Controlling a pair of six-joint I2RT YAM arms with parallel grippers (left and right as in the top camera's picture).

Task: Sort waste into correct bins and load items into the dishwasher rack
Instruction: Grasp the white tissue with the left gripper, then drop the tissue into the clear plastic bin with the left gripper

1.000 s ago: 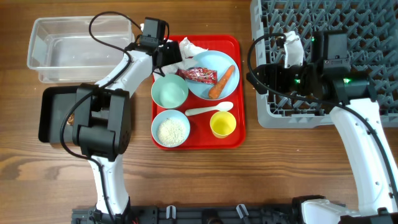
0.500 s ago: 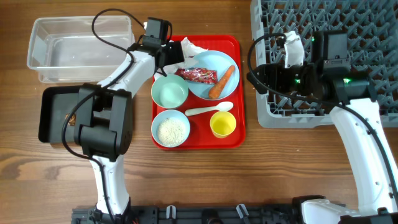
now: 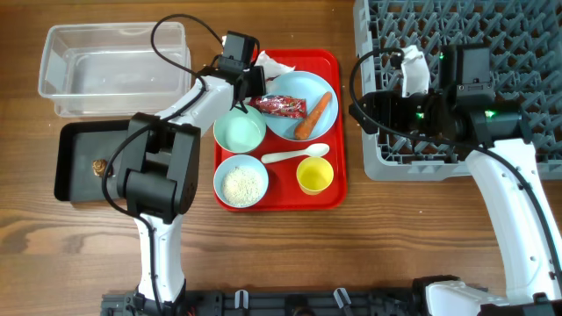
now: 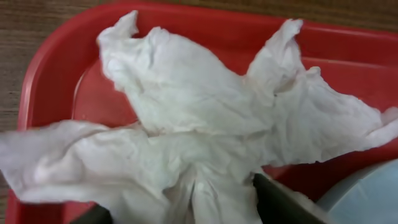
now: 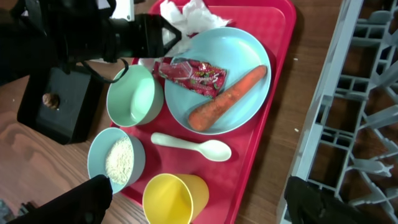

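Entry, tabletop contents as we recorded them. Red tray [image 3: 332, 195], centre of table, carried a pale blue plate [image 3: 285, 129], two pale blue bowls, a yellow cup [image 3: 314, 175] and a white plastic spoon [image 3: 294, 155] that lay between plate and cup. The plate held a shiny red wrapper [image 3: 281, 106] and an orange carrot [image 3: 314, 116], side by side and touching. The near bowl [image 3: 221, 172] contained loose white rice [image 3: 241, 185]; the far bowl [image 3: 239, 129] was bare. A crumpled white tissue [image 4: 199, 130] sat in the tray's far left corner, just beside the plate. The left gripper [image 3: 249, 83] was on it, with tissue bunched between the two fingers; we could not tell whether the fingers had pinched it. The right gripper [image 5: 196, 202] hung over the left part of the dishwasher rack, jaws spread wide, nothing between them. The clear plastic tub [image 3: 53, 75] stood far left; in front of it, the black tray [image 3: 75, 180] held one small brown nut-like lump [image 3: 100, 164]. The grey dishwasher rack [image 3: 378, 167] stood far right, pegs upright.
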